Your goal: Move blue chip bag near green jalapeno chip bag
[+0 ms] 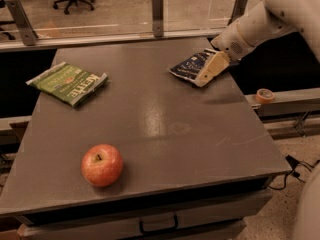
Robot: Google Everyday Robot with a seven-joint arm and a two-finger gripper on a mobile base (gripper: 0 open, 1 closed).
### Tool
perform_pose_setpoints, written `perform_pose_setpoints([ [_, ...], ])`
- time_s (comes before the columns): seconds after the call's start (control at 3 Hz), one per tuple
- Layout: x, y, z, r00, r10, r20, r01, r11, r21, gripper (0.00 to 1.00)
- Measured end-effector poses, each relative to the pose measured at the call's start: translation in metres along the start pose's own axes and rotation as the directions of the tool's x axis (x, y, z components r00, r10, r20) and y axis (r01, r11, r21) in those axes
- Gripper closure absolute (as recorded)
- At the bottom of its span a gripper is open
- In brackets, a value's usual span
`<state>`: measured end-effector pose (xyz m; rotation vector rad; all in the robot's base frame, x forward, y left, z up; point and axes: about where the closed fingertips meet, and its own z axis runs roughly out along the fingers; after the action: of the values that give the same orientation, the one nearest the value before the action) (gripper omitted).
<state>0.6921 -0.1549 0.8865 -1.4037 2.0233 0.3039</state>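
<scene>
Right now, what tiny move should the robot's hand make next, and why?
Probably ease the gripper down a little to take hold of the blue chip bag. The gripper is over the bag's right end, at the far right of the table. The bag lies flat there, while the green jalapeno chip bag lies at the far left.

From upper right, the gripper (pixel 209 70) angles down-left.

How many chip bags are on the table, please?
2. The green jalapeno chip bag lies at the far left of the table; the blue chip bag lies far right, the gripper at its right end. None seems hidden.
</scene>
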Motion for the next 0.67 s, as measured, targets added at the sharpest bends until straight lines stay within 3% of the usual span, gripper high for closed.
perform_pose_setpoints([
  [0.33,0.012,-0.012,0.033,0.995,0.104,0.008,-0.104,0.9941,-0.029,0.0],
  [0.67,0.022,-0.015,0.044,0.986,0.168,-0.004,-0.168,0.9848,-0.043,0.18],
])
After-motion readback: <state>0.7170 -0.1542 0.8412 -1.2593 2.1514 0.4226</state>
